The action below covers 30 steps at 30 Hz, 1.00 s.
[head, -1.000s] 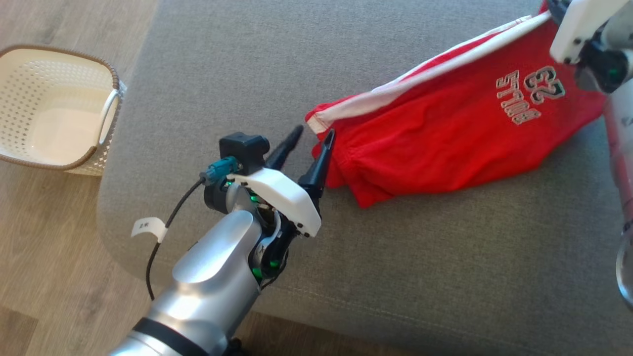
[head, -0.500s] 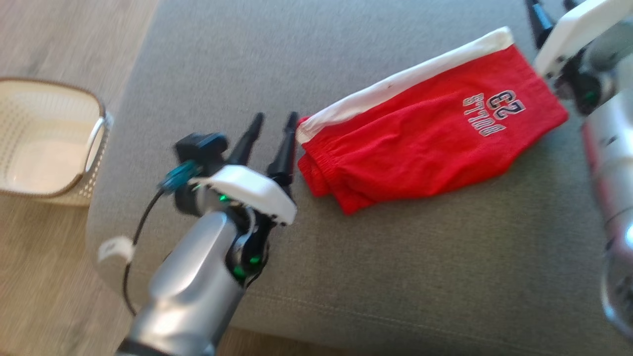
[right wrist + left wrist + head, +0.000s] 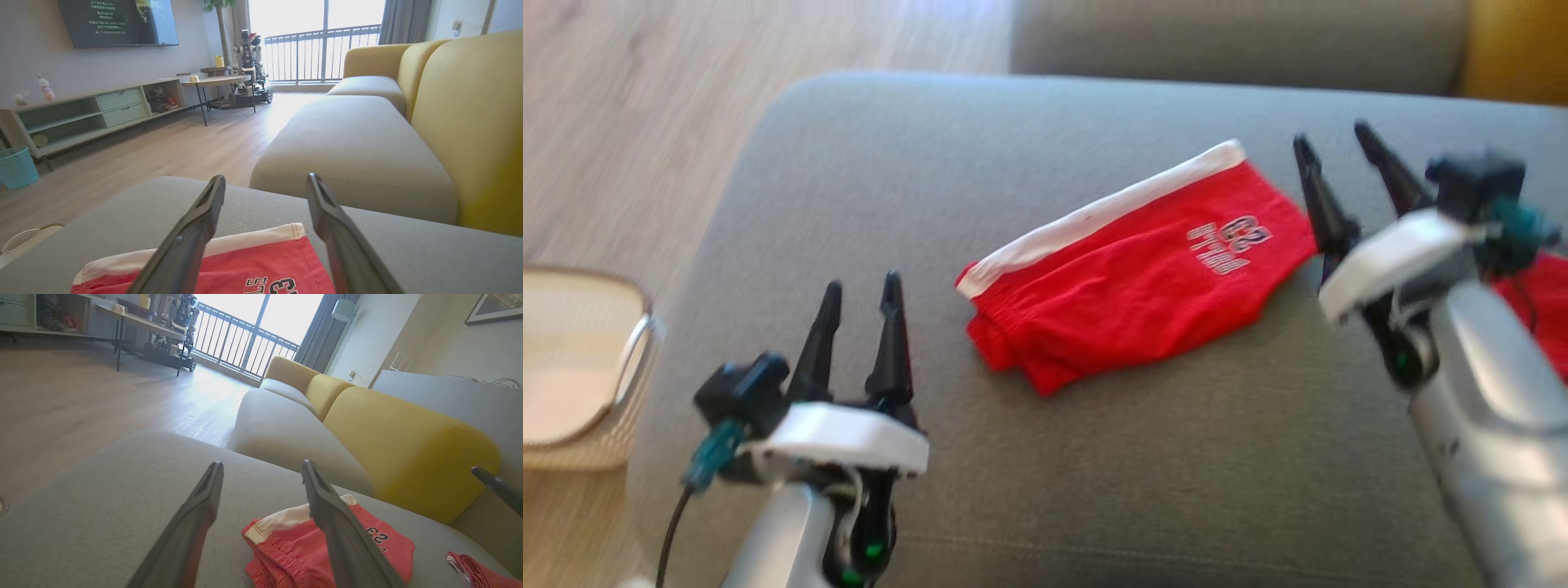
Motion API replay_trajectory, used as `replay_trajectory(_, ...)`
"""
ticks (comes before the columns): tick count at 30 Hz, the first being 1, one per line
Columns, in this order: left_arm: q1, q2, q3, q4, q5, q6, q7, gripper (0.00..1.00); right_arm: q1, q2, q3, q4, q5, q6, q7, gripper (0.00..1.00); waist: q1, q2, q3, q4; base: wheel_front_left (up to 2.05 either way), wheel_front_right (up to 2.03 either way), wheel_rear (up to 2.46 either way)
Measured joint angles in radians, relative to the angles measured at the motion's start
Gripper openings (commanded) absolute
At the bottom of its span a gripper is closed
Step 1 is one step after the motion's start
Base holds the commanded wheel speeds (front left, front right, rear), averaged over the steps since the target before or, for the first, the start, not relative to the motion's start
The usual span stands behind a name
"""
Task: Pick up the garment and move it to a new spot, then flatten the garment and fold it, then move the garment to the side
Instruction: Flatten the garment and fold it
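Two tools, the left tool and the right tool, stand spread and empty, one on either side of the red garment, which lies folded on the grey sofa cushion. Folding looks done; the next move calls for gripping the garment and shifting it aside. One basket sits left; one other red cloth lies right.

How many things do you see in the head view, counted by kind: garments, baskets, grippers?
Red garments: 2, the folded shorts and a second red garment
Baskets: 1, the pale basket
Grippers: 2, left gripper and right gripper
Total: 5
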Motion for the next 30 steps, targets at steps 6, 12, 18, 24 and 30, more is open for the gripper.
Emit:
replay_trajectory(6, 0.125, -0.002, 0.048, -0.089, 0.067, -0.002, 0.000, 1.00, 0.224, 0.034, -0.056, -0.168, -0.132, 0.000, -0.040, 1.00, 0.0000, 0.0000, -0.064, -0.060, 0.00, 0.00, 0.00)
replay_trajectory(12, 0.219, -0.003, 0.045, -0.127, 0.094, -0.027, 0.000, 1.00, 0.436, 0.111, -0.165, -0.339, -0.257, 0.000, -0.049, 1.00, 0.0000, 0.0000, -0.090, -0.103, 0.00, 0.00, 0.00)
replay_trajectory(18, 0.276, -0.002, 0.038, -0.121, 0.095, -0.010, 0.000, 1.00, 0.580, 0.164, -0.225, -0.440, -0.312, 0.000, -0.049, 1.00, 0.0000, 0.0000, -0.087, -0.122, 0.00, 0.00, 0.00)
replay_trajectory(24, 0.287, -0.002, 0.006, -0.119, 0.086, 0.002, 0.000, 1.00, 0.626, 0.177, -0.256, -0.469, -0.291, 0.000, -0.049, 1.00, 0.0000, 0.0000, -0.076, -0.117, 0.00, 0.00, 0.00)
replay_trajectory(30, 0.253, -0.001, -0.054, -0.114, 0.094, 0.003, 0.000, 1.00, 0.546, 0.181, -0.299, -0.382, -0.011, 0.000, 0.023, 1.00, 0.0000, 0.0000, -0.029, -0.085, 0.00, 0.00, 0.00)
